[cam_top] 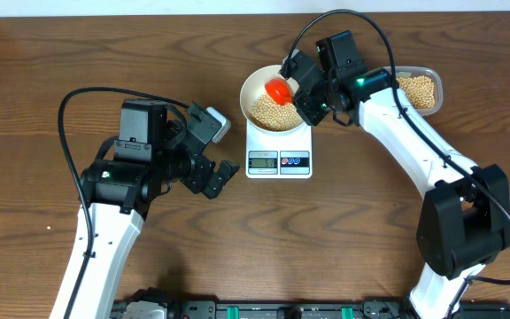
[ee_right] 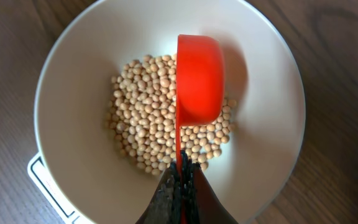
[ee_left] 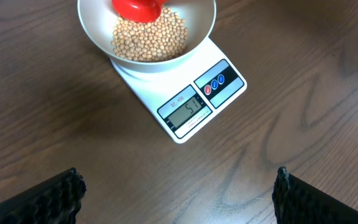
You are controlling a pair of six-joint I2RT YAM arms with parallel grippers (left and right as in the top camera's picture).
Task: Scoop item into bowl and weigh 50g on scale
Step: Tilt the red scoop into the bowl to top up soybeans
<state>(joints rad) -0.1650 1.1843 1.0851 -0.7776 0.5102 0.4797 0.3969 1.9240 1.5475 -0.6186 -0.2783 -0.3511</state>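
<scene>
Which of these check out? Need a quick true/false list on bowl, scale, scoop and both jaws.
1. The bowl sits on the scale. True.
2. The bowl is empty. False: beans lie in it.
3. The right jaws are shut on the handle of the red scoop. True.
4. The left jaws grip the scale. False: they are open, holding nothing, apart from it.
5. The red scoop is over the bowl. True.

1 bowl (cam_top: 251,86), 1 scale (cam_top: 279,161), 1 red scoop (cam_top: 278,89), 1 clr container (cam_top: 437,89), beans (ee_right: 143,127) dozens+.
</scene>
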